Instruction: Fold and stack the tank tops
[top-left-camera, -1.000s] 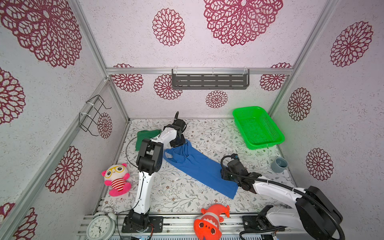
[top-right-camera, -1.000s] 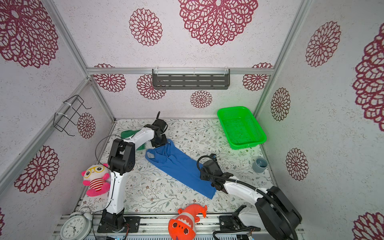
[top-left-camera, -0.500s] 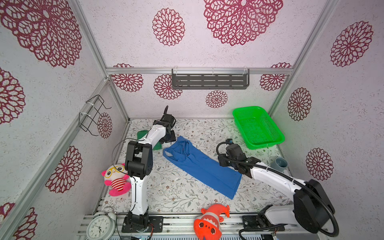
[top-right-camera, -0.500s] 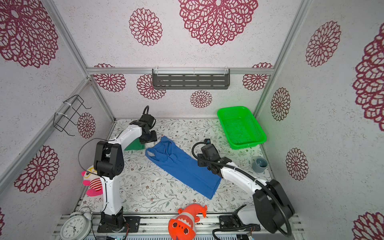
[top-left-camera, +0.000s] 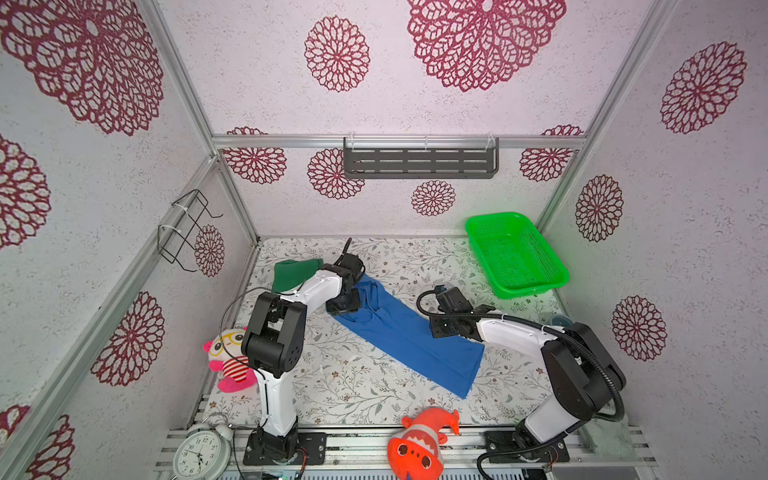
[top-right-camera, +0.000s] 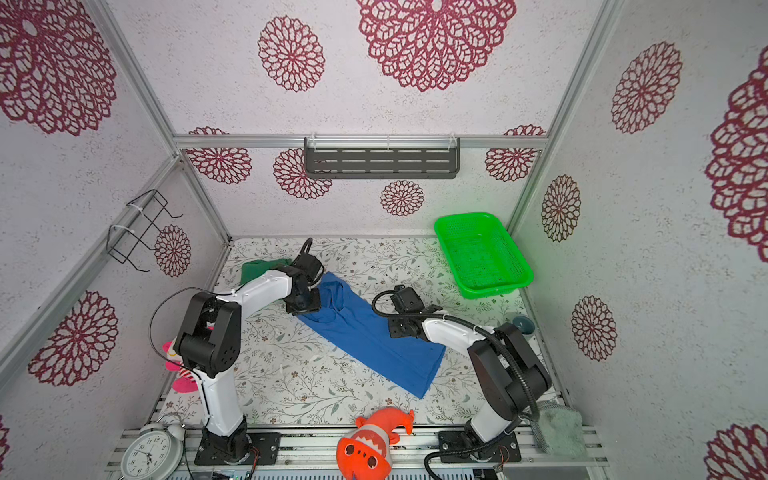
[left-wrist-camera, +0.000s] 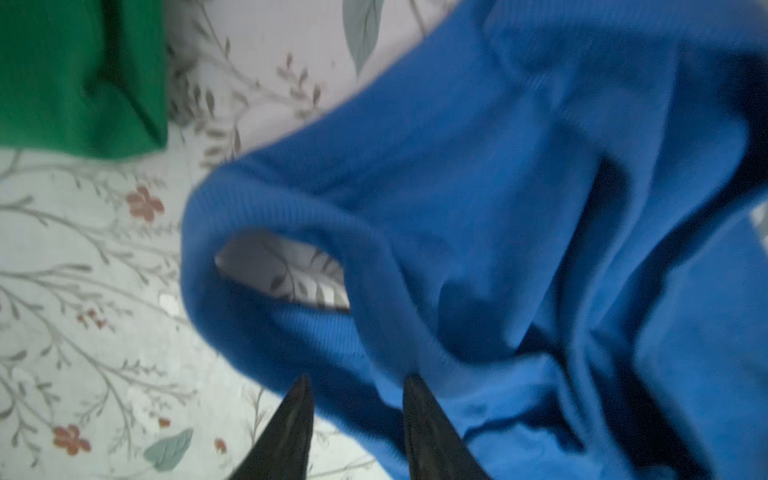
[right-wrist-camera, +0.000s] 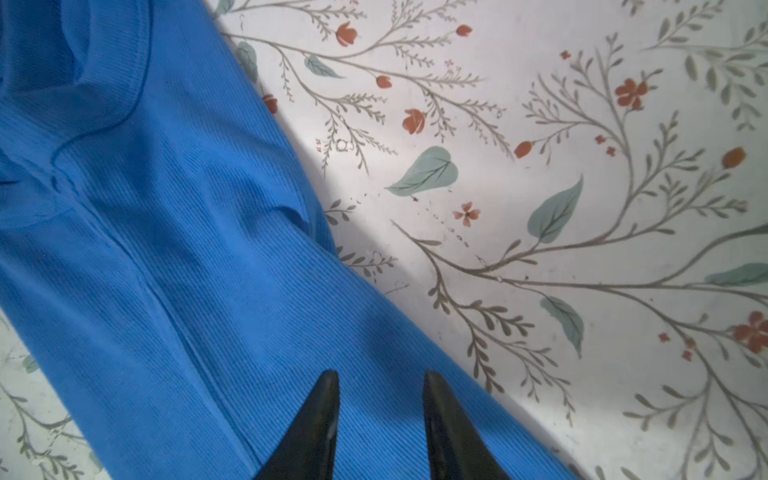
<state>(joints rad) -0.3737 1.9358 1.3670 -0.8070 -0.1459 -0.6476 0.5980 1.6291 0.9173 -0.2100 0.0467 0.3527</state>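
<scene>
Since the blue tank top (top-left-camera: 409, 336) is already folded lengthwise into one long strip, the coming fold is judged to turn across its long axis. That axis is seen in both top views to run slantwise, from the hem at the near end to the straps at the far end.

- Hem end: no gripper is found on it. It lies back from the right gripper (right-wrist-camera: 380, 384), toward that arm's base.
- Right gripper: set over the body of the top, close to its side edge. The jaws are narrowly parted, ribbed cloth shows in the gap, and nothing is seen pinched. Bare floral table (right-wrist-camera: 540, 216) lies just beside the fingers.
- Left gripper (left-wrist-camera: 357, 386): placed at the strap end, tips at the rim of an open strap loop. The jaws are a little apart, and no firm nip is made out.
- Dark green tank top (top-left-camera: 293, 272): beyond the left gripper, already folded small, with a strip of table between it and the blue.

The straps are judged nearer the left arm and the hem nearer the right.
</scene>
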